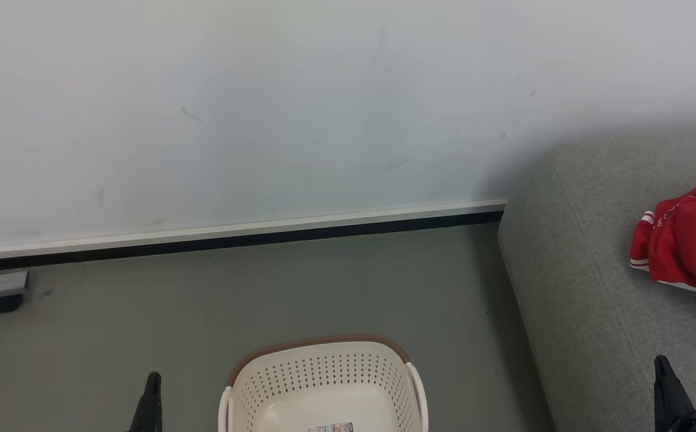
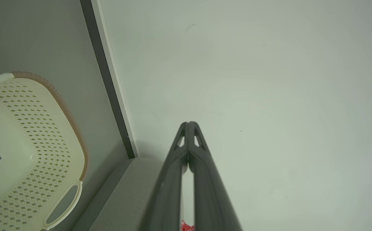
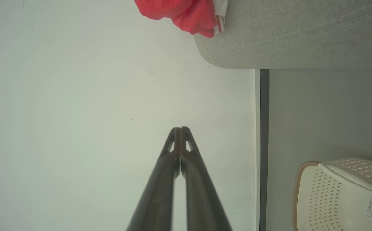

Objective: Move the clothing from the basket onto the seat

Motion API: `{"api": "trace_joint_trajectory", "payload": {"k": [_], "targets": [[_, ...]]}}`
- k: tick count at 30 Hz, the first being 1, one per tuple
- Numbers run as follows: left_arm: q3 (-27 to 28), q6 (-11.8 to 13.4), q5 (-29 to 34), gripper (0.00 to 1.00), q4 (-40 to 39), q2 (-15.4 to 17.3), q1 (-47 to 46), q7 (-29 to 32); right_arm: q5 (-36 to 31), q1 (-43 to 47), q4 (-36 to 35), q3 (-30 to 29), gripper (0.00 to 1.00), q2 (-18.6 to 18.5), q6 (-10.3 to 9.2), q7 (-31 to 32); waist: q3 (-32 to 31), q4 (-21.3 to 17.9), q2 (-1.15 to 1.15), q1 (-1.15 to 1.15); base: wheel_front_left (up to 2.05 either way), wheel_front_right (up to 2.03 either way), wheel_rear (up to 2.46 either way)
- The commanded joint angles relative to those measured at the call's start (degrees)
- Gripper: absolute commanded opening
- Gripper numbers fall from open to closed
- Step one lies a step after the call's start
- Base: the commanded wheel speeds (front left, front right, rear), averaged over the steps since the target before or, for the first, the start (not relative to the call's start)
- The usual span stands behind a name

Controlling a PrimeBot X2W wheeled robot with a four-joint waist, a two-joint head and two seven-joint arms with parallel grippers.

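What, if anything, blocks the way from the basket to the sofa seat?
Nothing visible: only floor separates the basket from the seat, and the clothing already lies on that seat.

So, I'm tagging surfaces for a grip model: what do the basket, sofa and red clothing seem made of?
Basket: likely moulded plastic, cream, smooth, faintly glossy, with regular perforations; its brown rim looks woven, probably plastic too. Sofa: matte grey woven upholstery, visibly grainy, with stitched seams. Clothing: soft red fabric, creased, with white striped cuffs.
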Motion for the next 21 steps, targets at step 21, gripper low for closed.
{"api": "trace_joint_trajectory", "payload": {"k": [21], "targets": [[0.2,-0.1,0.1,0.00,0.2,0.1,0.0,0.4,-0.6,-0.6,0.1,-0.6,0.00,0.5,0.02,0.6,0.0,0.0,0.00,0.00,0.00,0.00,0.00]]}}
